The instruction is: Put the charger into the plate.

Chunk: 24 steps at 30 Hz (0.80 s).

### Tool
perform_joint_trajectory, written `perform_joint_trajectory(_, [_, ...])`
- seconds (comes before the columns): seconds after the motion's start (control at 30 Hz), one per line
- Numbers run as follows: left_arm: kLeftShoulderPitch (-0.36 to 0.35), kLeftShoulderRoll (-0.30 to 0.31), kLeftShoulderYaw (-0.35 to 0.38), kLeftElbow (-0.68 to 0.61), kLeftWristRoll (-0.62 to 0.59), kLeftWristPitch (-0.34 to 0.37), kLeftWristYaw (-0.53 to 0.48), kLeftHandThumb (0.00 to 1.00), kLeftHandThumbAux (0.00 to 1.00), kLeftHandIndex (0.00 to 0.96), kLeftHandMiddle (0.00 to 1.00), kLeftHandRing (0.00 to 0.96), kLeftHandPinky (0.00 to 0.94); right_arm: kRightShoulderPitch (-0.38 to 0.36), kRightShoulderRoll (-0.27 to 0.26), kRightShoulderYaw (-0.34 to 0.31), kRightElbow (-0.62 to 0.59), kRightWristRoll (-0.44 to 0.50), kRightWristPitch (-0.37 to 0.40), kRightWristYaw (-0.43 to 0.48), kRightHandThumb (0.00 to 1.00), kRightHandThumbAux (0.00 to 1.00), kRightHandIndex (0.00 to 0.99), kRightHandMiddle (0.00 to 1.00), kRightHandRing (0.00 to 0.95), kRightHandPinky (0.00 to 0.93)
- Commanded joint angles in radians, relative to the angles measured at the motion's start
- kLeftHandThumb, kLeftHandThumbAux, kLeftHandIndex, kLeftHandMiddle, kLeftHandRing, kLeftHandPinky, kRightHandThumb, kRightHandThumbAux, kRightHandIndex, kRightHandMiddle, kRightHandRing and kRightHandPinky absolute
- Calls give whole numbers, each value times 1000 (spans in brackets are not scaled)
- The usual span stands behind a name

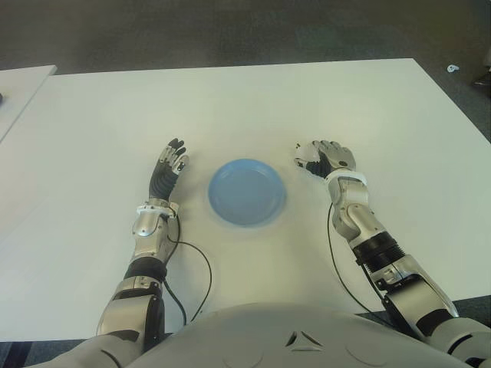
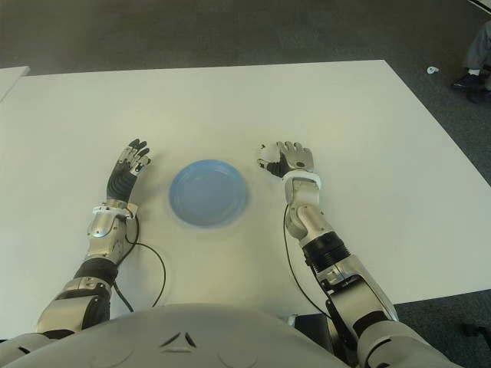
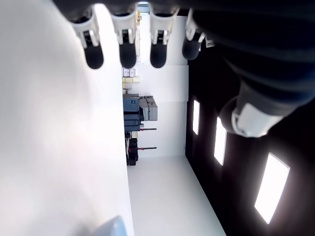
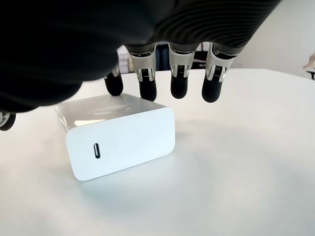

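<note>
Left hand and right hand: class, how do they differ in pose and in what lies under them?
The left hand is stretched flat with nothing under its fingers; the right hand arches over the white charger, fingertips above it, not gripping. The left hand lies left of the blue plate, the right hand on its right. Both are over the white table.

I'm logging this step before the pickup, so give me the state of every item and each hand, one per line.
Charger: on the white table, under the right hand, outside the plate, not lifted.
Blue plate: empty, upright, between the hands.
Right hand: fingers arched over the charger, not closed on it.
Left hand: open, fingers extended, holding nothing, left of the plate.
</note>
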Motion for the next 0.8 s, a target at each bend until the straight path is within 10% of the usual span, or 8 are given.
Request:
perform_joint_trajectory(0.03, [110, -26, -6, 80, 5, 70, -4, 0, 512, 42, 105, 109, 140, 39, 8, 14, 41, 43, -28, 1, 325, 134, 0, 0, 0, 0])
perform_joint_trajectory(0.8, [107, -23, -5, 79, 4, 83, -5, 0, 508, 39, 106, 112, 142, 127, -71, 51, -37, 44, -199, -103, 305, 145, 0, 0, 0, 0])
